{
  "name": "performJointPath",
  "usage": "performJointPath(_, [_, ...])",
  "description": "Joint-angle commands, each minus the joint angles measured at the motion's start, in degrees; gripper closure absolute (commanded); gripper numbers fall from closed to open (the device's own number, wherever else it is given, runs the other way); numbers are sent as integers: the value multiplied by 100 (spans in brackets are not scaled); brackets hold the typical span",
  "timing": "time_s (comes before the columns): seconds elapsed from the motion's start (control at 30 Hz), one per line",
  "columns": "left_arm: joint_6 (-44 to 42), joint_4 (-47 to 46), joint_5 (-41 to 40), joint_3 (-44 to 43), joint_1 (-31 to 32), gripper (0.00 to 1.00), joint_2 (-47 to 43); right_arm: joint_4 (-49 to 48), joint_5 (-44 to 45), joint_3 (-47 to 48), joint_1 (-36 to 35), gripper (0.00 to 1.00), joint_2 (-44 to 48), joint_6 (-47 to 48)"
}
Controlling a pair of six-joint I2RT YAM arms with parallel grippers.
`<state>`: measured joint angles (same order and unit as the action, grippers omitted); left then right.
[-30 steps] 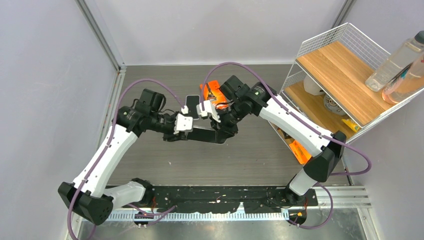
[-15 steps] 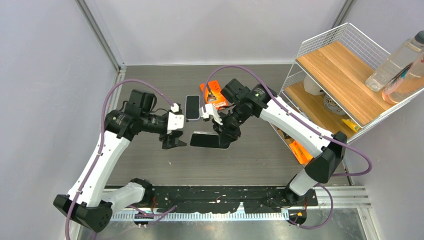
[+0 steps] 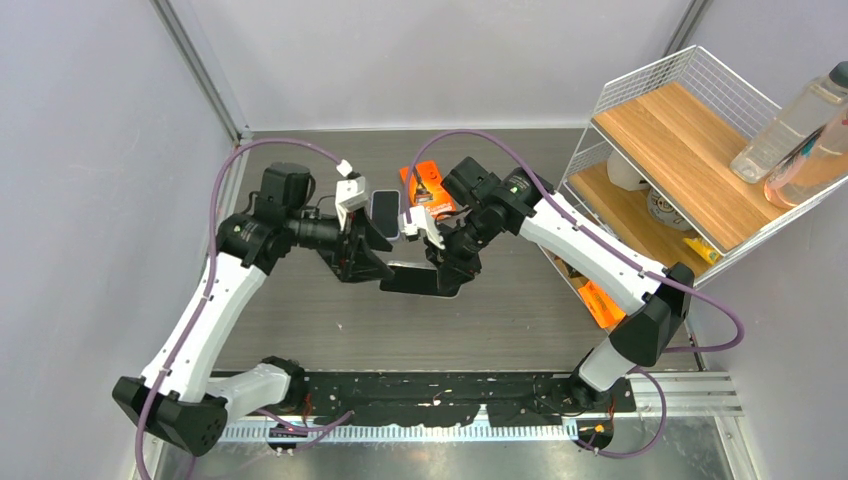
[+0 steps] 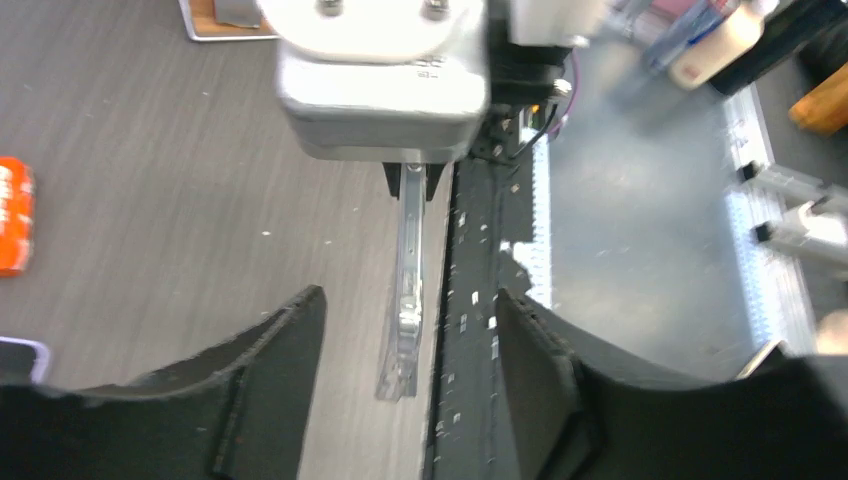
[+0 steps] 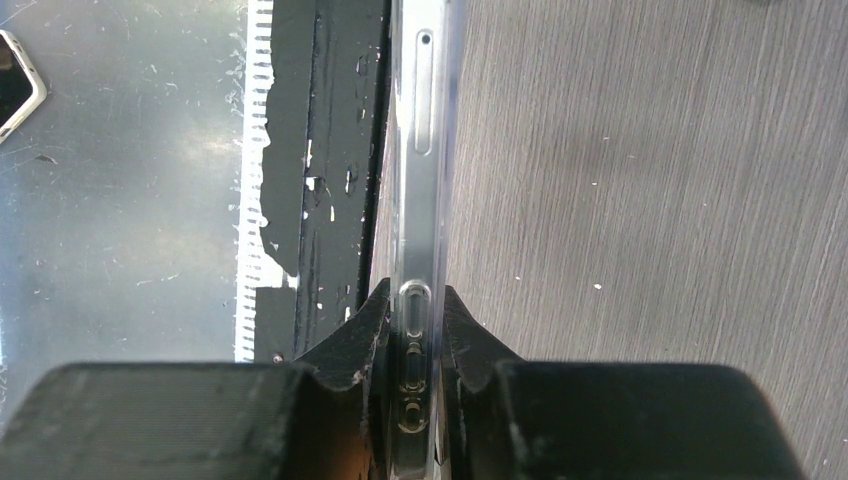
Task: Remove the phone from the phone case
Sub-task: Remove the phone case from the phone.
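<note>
Phone (image 5: 420,150) apparently not yet out of its case (image 4: 400,370)
Right pincer (image 5: 412,300) clamps the case edge-on over the worktop (image 3: 500,310); left pincer (image 4: 408,300) gapes around its free end; prying remains.

Light: bright and even from overhead; only faint, soft shadows around the phone case (image 3: 420,280).
Glare: pale sheen on the metal strip (image 4: 640,230) right of the case.
Blur: left wrist view smeared, worst above-right of the case.
Focus: right wrist view crisp along the case's edge.
</note>
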<state>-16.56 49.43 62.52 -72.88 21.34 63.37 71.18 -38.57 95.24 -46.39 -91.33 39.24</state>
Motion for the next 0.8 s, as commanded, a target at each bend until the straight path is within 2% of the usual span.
performJointPath(0.0, [1112, -797, 317, 315, -25, 39, 45, -194, -162, 234, 3, 95, 177, -57])
performJointPath(0.2, [1238, -1007, 258, 566, -25, 49, 55, -212, -150, 206, 3, 95, 173, -65])
performJointPath(0.7, [2156, -1809, 916, 956, -25, 99, 365, -400, -19, 93, -7, 95, 206, -122])
performJointPath(0.77, [2282, -1911, 1060, 981, -25, 100, 457, -440, 39, 91, -18, 95, 231, -133])
